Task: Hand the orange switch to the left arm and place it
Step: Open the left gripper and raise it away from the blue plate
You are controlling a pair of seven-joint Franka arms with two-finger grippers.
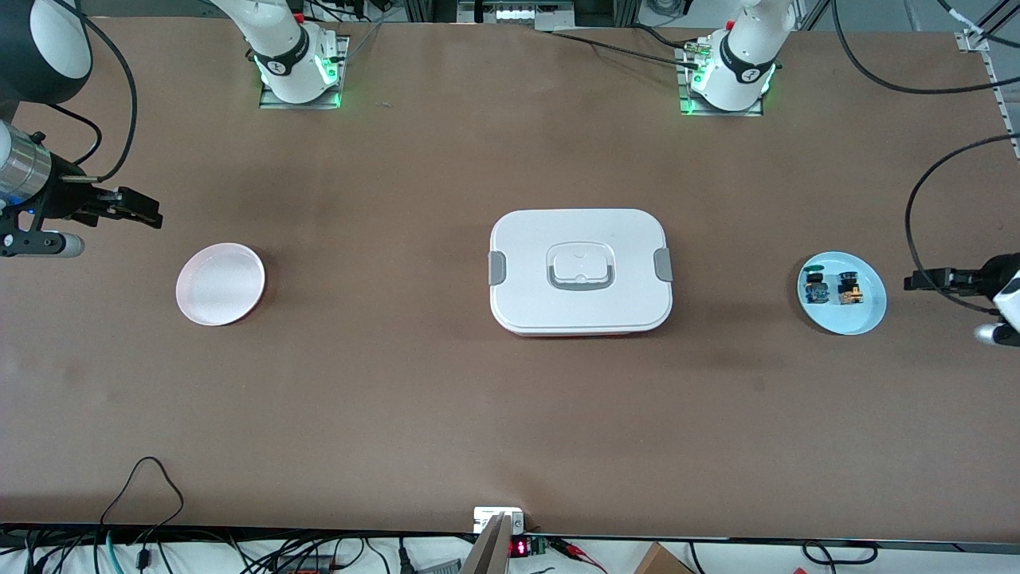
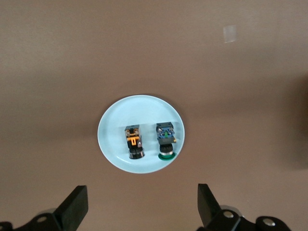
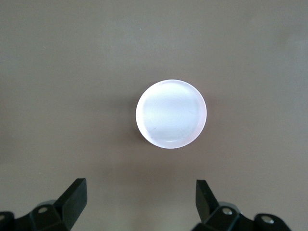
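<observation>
A matte brown worktop (image 1: pixel 398 383) is seen, flat and pretty uniform, with the box (image 1: pixel 580 271) parked right in the middle: a smooth white plastic rounded rectangle, lid on, with grey clips at its two short sides, a recessed handle in the centre and a thin reddish edge showing along the bottom. Toward the left arm's end of the worktop a pale blue round plate (image 1: pixel 868 315) is set, glossy and shallow, and the orange switch (image 1: pixel 850 290) is lying on it. It's a tiny chunky thing, black body with orange detailing, and a round dark end with a silvery ring is picked out in the left wrist view (image 2: pixel 134 142). Just beside it on the same plate, a similar little green and blue switch (image 1: pixel 816 288) is laid, with a green cap at one end; whether the two are touching can't really be told, though a small gap is suggested. Toward the right arm's end a second round dish (image 1: pixel 220 284) is placed, pinkish white with a soft sheen. The left hand (image 1: pixel 928 281) is held up in the air over the bare worktop just beside the blue plate, fingers (image 2: pixel 74 207) spread wide apart and nothing gripped. The right hand (image 1: pixel 135 207) is likewise held over the worktop near the pink dish, its black fingers (image 3: pixel 74 198) released and wide.
</observation>
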